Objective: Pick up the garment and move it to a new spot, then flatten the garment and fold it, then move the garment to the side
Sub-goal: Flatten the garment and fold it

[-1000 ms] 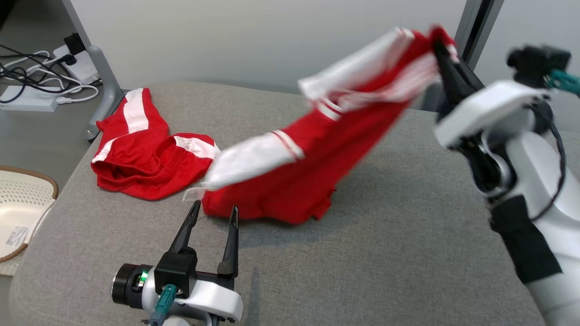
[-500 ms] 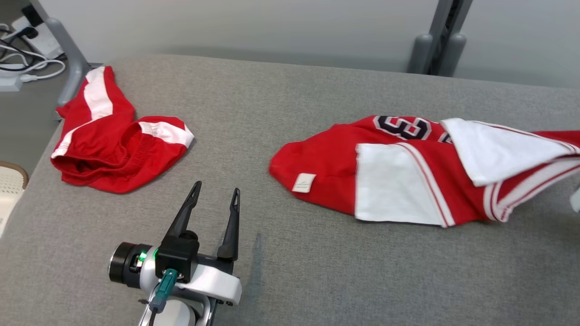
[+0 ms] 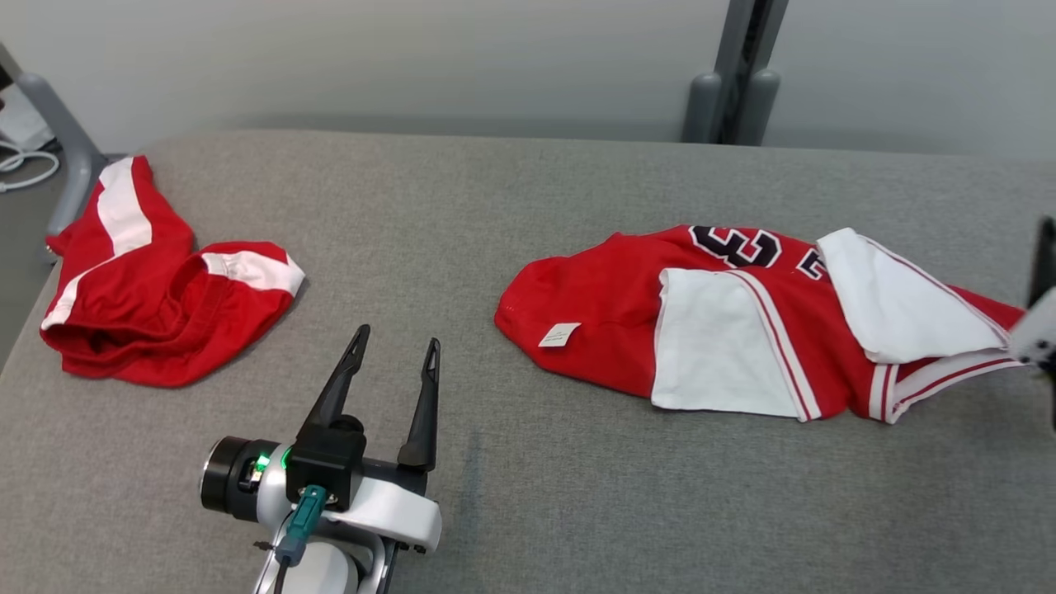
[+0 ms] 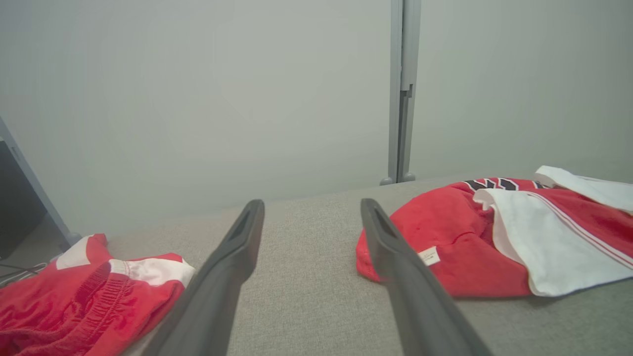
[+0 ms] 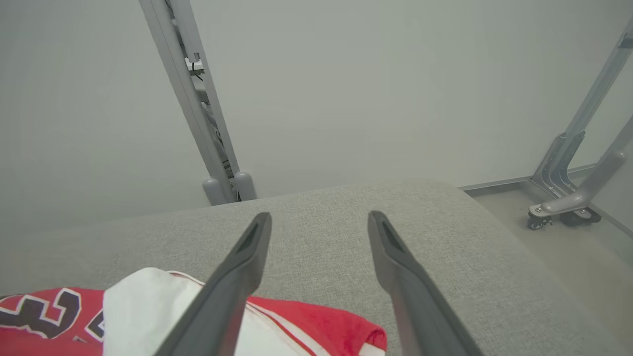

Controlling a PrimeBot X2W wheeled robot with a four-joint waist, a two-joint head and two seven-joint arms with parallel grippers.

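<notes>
One second on, the red jersey (image 3: 610, 330) lies released on the worktop (image 3: 528, 511), right gripper (image 5: 319, 217) spread empty; flattening comes next.

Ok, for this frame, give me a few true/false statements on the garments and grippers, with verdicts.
1. The jersey lies on the grey table with no gripper holding it. True.
2. The left gripper is shut on the shorts. False: it is open, empty and apart from them.
3. The right gripper is open. True.
4. The jersey is spread flat. False: it is rumpled, with white panels folded over the red.
5. In the head view the shorts lie right of the jersey. False: they lie to its left.
</notes>
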